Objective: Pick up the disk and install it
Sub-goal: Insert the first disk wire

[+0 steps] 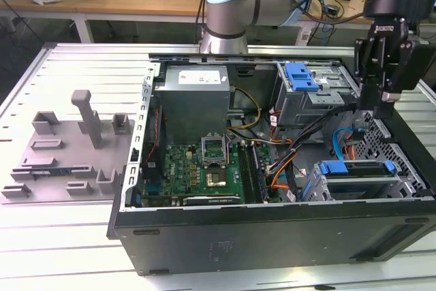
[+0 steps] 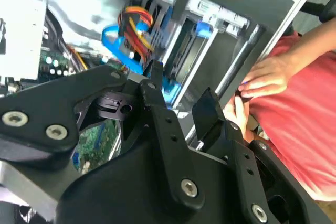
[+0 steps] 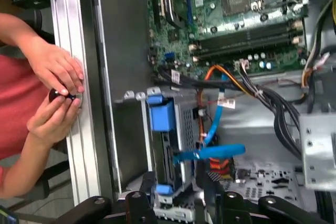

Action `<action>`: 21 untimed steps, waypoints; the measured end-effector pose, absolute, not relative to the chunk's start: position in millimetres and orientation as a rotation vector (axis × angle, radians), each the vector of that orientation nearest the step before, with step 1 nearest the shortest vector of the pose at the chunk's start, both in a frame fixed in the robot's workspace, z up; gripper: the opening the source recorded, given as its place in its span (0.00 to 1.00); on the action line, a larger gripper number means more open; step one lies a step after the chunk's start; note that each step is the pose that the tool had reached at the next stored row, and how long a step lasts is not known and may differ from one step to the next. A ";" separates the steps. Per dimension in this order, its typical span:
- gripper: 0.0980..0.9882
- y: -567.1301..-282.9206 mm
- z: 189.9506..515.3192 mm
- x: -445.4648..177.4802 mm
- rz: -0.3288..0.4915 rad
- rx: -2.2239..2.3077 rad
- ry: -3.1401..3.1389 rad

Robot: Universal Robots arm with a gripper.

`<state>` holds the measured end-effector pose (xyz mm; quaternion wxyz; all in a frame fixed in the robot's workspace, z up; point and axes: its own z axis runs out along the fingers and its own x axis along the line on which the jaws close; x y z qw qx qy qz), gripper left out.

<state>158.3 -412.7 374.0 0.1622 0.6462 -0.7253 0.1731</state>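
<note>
Disk (image 1: 355, 167) lies just beneath the spread claw (image 1: 380, 103).

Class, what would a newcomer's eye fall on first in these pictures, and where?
The open computer case lies mid-table in the exterior view, its green motherboard exposed. The black claw hangs open over the case's end at the exterior view's right, above the disk in its blue bracket. In the first wrist view a person's hands meet beside the case.

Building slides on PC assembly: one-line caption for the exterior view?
End effector poised over the blue-bracketed disk inside the open computer case.
</note>
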 end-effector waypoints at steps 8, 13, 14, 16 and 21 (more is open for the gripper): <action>0.44 -392.8 365.3 160.3 0.499 1.839 -2.070; 0.36 -388.4 360.3 159.2 0.512 1.824 -2.083; 0.36 -388.3 359.5 159.1 0.514 1.818 -2.089; 0.36 -388.2 358.2 159.1 0.518 1.806 -2.101; 0.36 -388.4 355.8 156.2 0.549 1.786 -2.121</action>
